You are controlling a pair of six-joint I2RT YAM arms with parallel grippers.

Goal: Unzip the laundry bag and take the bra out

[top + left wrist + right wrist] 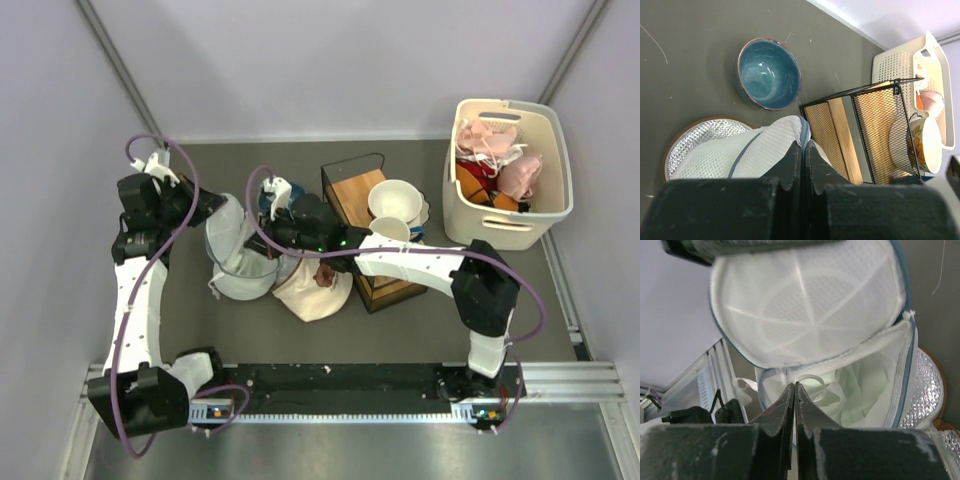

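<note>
Now your left hand pinches the mesh bag by its edge; your right hand is squeezed shut at its open mouth.

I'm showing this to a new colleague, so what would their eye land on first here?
The white see-through mesh laundry bag, centre-left on the table, its round flap lifted open. Both end effectors are shut at it: the left end effector pinches its blue-trimmed edge, the right end effector is at the opening. At far right, a beige plastic slotted basket holds garments.
</note>
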